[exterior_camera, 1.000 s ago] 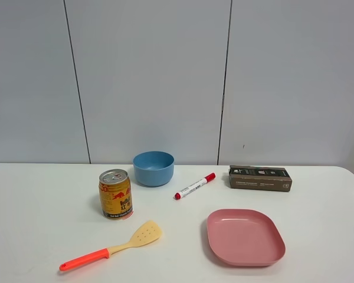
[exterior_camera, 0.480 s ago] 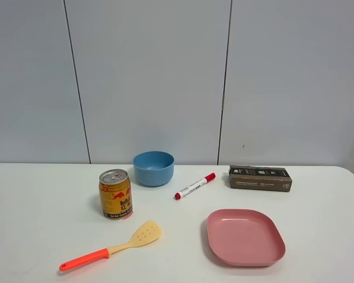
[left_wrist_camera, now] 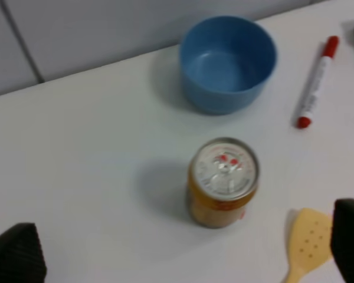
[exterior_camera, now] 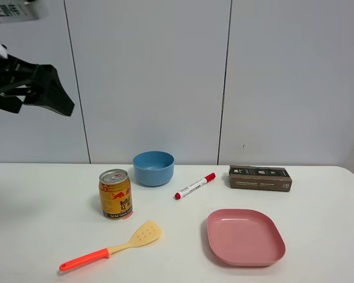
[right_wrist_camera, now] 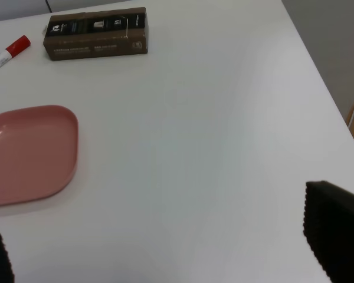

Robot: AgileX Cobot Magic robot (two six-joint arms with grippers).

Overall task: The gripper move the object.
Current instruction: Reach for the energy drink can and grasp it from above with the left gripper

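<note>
Approach to the can point(exterior_camera: 115, 194): left gripper point(left_wrist_camera: 182, 250) high, jaws spread wide.
Standing upright on the tabletop point(exterior_camera: 41, 206), left of centre in the high view, the can has the blue bowl point(exterior_camera: 153, 168) near its upper right and the spatula point(exterior_camera: 112, 247) just below. The left gripper hangs at the upper left of that frame, empty. The right gripper point(right_wrist_camera: 165, 253) is spread too, beside the pink plate point(right_wrist_camera: 23, 153). Best to descend straight, centre the can between the jaws and grip mid-body, clear of bowl and spatula.
</note>
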